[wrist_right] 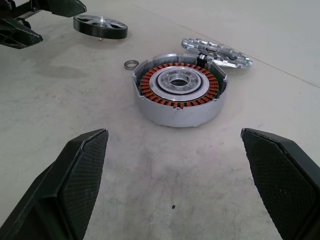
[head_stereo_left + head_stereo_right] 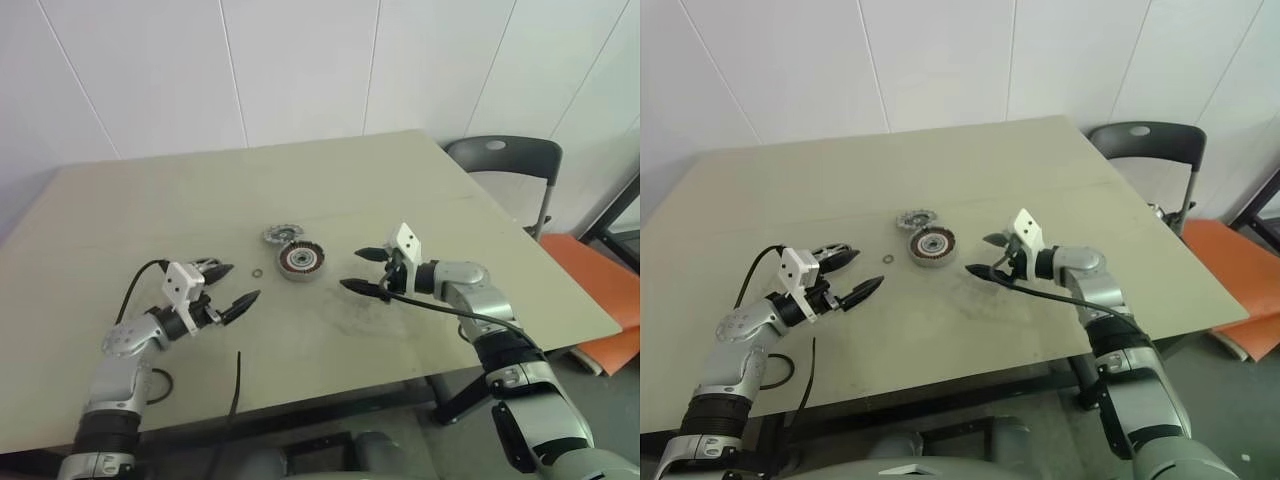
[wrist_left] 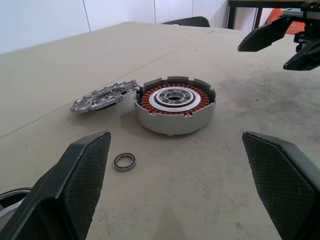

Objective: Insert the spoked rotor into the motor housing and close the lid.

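Nearest me, my left gripper (image 2: 228,286) and right gripper (image 2: 366,271) hover spread and empty over the table (image 2: 120,210). Between them sits the motor housing (image 2: 301,261), the spoked rotor (image 1: 100,26) lying beside my left gripper.

Silvery motor housing (image 1: 179,106) with red-copper ring, grey spoked rotor (image 1: 100,26), beige table (image 2: 150,210).
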### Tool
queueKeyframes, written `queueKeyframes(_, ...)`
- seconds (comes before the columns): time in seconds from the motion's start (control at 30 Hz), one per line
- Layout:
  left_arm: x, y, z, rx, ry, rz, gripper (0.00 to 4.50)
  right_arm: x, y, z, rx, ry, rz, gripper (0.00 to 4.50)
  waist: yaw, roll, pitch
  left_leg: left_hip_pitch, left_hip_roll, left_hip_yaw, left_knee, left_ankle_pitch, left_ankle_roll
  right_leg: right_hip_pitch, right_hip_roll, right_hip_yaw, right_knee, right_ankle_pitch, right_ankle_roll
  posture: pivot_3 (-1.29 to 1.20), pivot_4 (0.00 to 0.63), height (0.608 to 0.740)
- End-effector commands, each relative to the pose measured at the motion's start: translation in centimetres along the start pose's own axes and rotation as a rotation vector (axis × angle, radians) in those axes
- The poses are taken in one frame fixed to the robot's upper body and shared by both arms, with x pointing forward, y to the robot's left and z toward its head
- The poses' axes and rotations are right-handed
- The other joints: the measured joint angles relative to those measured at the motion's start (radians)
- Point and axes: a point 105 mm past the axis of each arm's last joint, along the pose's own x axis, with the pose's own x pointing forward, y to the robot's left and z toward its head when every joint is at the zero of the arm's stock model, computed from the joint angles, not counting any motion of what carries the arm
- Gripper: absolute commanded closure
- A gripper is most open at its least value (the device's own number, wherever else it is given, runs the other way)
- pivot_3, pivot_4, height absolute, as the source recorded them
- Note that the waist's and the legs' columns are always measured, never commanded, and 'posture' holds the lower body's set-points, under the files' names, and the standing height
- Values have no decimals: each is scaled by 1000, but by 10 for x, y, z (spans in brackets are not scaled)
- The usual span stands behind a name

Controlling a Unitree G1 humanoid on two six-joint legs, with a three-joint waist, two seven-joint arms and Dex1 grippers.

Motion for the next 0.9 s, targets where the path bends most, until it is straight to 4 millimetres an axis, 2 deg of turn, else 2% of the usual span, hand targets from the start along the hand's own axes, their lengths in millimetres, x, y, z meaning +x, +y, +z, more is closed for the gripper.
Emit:
queueKeyframes(0.03, 3, 2, 9, 39, -18, -7, 0, 1, -1, 16, -42, -44, -2, 32, 0, 0, 0, 0, 0, 0, 0, 0, 0, 0, 0, 0, 0, 0, 0, 0, 0, 740)
queueKeyframes(0.57, 8, 7, 3, 66, 36, 30, 0, 4, -4, 17, -39, -46, -23, 32, 1, 0, 0, 0, 0, 0, 0, 0, 0, 0, 0, 0, 0, 0, 0, 0, 0, 740)
queueKeyframes(0.67, 17, 13, -7, 69, 102, 87, 0, 6, -5, 17, -40, -46, -31, 32, 2, 0, 0, 0, 0, 0, 0, 0, 0, 0, 0, 0, 0, 0, 0, 0, 0, 740)
queueKeyframes(0.9, 49, 7, -7, 1, 153, 112, 0, 9, -3, 18, -37, -53, -34, 32, 9, 0, 0, 0, -1, 0, 1, 0, 0, 0, -1, 0, 1, 0, 0, 0, 0, 740)
